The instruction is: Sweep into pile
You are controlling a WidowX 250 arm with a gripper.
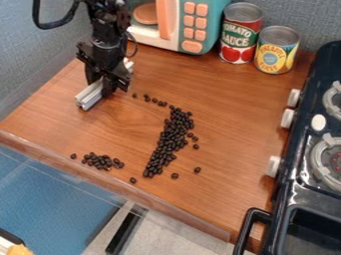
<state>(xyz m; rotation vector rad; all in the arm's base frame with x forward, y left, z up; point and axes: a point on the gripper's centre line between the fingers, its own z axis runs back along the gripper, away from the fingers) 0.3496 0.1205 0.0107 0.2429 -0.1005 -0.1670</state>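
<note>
Your pincer [105,89] hangs at the upper left of the wooden counter [226,94], its two black fingers drawn in narrow around a pale grooved metal bar [91,95], one on each side of it. You have the bar low, down at the wood, slanting from its near end at the lower left up toward the back. Nearer the front edge, below the bar and well apart from it, you'll find a small cluster of dark beans [100,162], with one loose bean just off its left end. Next along, between that cluster and the main heap, a single bean lies toward the front edge. Then comes your main heap [174,134], a long streak (more a ragged comma than a round pile) running from the middle of the counter down toward the front, with a thin trail leading from its top back toward the pincer and a few strays on its right side. Behind, you have a teal-and-white toy microwave [204,6] with an orange handle, then a red-and-green can [240,35], then a yellow-and-blue can [275,50] just beside it. Farthest right stands your black toy stove [303,182], white knobs facing the beans.
</note>
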